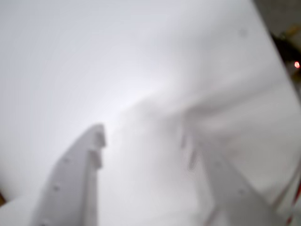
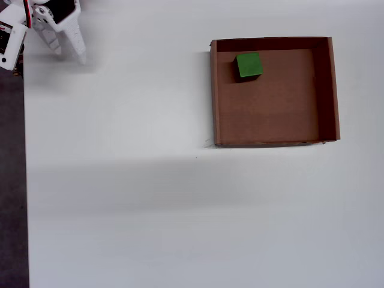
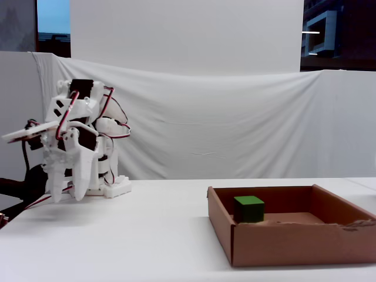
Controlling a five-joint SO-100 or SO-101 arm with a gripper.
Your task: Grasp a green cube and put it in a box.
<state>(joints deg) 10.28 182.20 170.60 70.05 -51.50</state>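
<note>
Nearest me, the box (image 3: 294, 244) sits on the bench (image 3: 117, 247) with the cube (image 3: 249, 208) alone inside, by its far-left corner. I judge the cube light, stiff, matte; opposite flat faces suit gripping. My tool (image 3: 66, 191) hangs empty, fingers slightly apart, well away.

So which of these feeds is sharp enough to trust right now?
Wrist view: heavily blurred, only the tool fingers over washed-out white. Overhead view: sharp; green cube sits crisp in the box, with a soft shadow band across the table. Fixed view: clear and evenly lit.
</note>
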